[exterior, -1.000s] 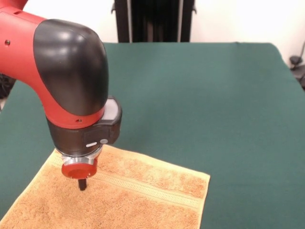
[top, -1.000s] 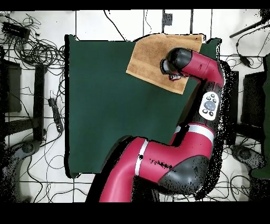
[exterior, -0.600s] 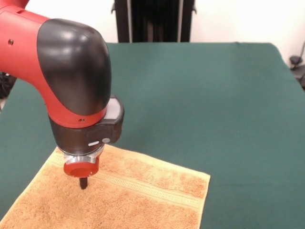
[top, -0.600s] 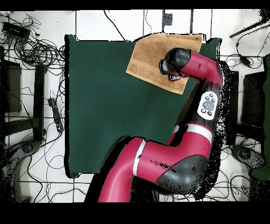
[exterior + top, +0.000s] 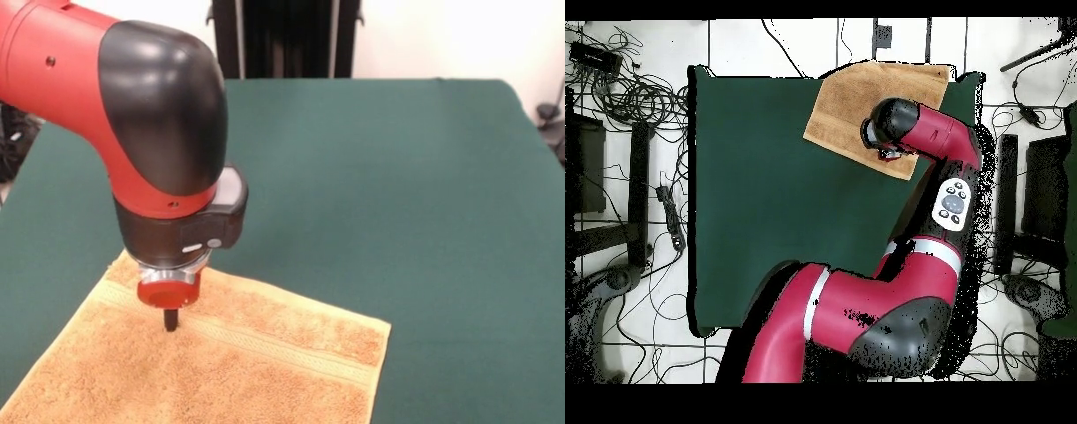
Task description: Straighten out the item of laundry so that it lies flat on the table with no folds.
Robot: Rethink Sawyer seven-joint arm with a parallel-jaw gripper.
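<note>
Hovering gripper over towel | table beyond towel's edge

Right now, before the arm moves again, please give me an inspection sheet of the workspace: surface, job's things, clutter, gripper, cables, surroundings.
Surface: large dark green cloth-covered table, no wrinkles seen.
Job's things: orange-tan terry towel with a woven stripe band, lying flat at one corner of the table; no folds on the part that shows; the front view's edge cuts off its near end.
Clutter: nothing seen on the table besides the towel.
Gripper: dark tip under the red and black arm, pointing down over the towel near the stripe band; contact and open or shut cannot be told.
Cables: many black cables on the floor.
Surroundings: white tiled floor, dark stands beside the table.
</note>
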